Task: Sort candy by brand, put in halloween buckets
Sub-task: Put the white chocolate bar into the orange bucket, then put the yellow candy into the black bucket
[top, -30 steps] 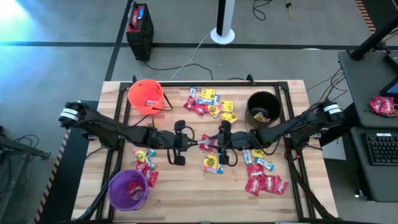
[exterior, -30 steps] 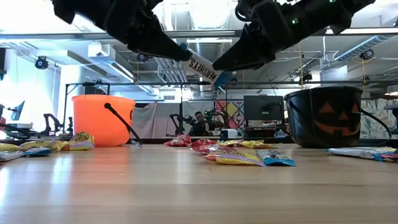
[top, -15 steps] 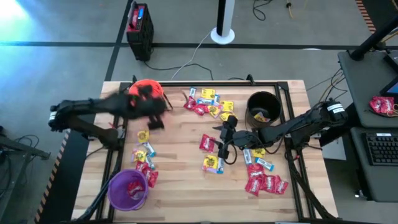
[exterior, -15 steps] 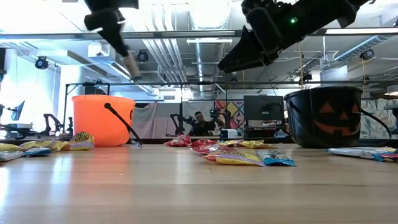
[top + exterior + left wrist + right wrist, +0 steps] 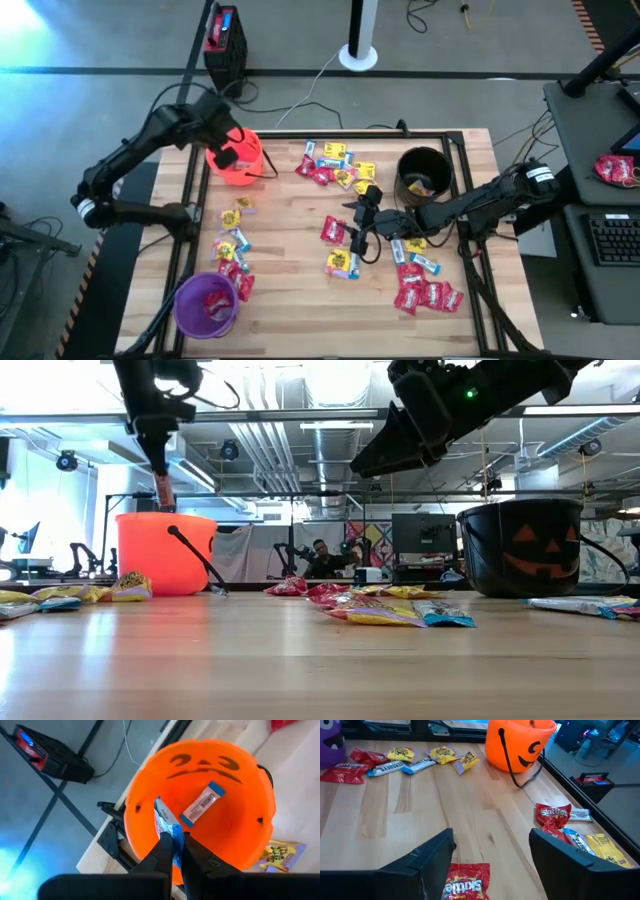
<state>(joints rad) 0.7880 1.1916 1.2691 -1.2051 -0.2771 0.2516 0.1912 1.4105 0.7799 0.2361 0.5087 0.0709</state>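
The fingers point(image 5: 165, 851) of the left gripper point(image 5: 174, 851) are clenched on a blue-and-white candy point(image 5: 165, 822), which is held upright directly above the mouth of the orange bucket point(image 5: 240, 815). Inside that bucket a second blue-and-white packet point(image 5: 201, 805) is seen lying on the bottom. In the high view the left gripper point(image 5: 226, 155) is placed over the orange bucket point(image 5: 246, 170) at the table's far left corner, with its arm bent back toward the left edge.

The fingers point(image 5: 427, 857) of the right gripper point(image 5: 490, 855) are spread wide and nothing is held between them. Just below them a red packet point(image 5: 465, 877) is seen flat on the wooden table point(image 5: 395, 815); whether it is touched cannot be told from this view. In the high view the right gripper point(image 5: 362, 225) is found near the table's middle, beside a red packet point(image 5: 333, 229) and a yellow one point(image 5: 342, 264).

The remaining candy is scattered in groups: a cluster point(image 5: 335, 165) between the orange bucket and the black bucket point(image 5: 423, 172), a group point(image 5: 420, 285) near the right arm, and a line point(image 5: 232, 250) of packets running toward the purple bucket point(image 5: 207, 305) at the near left corner. Red packets appear to lie inside the purple bucket, and something yellow inside the black one.
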